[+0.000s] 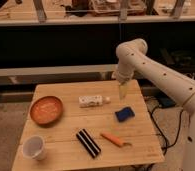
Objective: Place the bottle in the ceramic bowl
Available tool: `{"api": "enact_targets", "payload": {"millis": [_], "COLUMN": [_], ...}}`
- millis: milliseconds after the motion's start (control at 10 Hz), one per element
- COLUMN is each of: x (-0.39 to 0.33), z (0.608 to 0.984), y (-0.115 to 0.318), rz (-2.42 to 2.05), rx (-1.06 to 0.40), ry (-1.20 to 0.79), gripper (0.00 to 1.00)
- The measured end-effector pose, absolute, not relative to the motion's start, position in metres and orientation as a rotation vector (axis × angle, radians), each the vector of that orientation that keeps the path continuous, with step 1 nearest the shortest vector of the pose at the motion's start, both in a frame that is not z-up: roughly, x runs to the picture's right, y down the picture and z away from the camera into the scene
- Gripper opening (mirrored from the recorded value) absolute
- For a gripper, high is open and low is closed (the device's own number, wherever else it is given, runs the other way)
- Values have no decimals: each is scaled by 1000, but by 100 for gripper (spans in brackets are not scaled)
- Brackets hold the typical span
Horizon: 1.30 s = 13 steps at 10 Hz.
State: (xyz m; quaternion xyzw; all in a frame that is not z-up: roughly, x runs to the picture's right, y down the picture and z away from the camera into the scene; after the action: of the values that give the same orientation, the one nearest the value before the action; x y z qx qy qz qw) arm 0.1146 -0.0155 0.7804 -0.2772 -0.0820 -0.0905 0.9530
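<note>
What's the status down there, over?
Pincer open, empty, hanging over the table, back right. Bottle lying mid-table, bowl to its left, apart. Nothing between them.

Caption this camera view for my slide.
Open pincer hovers by the cap of the bottle lying on the table; ceramic bowl empty.

One raised camera looks down across the whole wooden desk (66, 91) from its near side, at middle range, the gripper (123, 91) hovering over its far right.

I see the gripper (123, 91) open, empty, over the far edge of the counter (66, 127); bottle (93, 101) lies between it and the bowl (46, 110).
</note>
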Motion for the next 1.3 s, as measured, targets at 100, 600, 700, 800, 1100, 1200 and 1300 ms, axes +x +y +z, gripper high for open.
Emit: {"api": "enact_targets", "payload": {"millis": [100,600,700,800,1100,1200,1300], "x": [102,70,63,61,49,48,47], "z": [784,811,817,822,843,847,853], "y": [-17,-12,-10,-9,-3,0,7], "rz": [-192,-223,-222,-218,-224,-226,-227], "rx": [-565,-577,-581,-584,-593,-596,-603], "ry": [-173,-196,-206,-210,-224,-225,-227], "gripper": [80,80,80,80,80,80,80]}}
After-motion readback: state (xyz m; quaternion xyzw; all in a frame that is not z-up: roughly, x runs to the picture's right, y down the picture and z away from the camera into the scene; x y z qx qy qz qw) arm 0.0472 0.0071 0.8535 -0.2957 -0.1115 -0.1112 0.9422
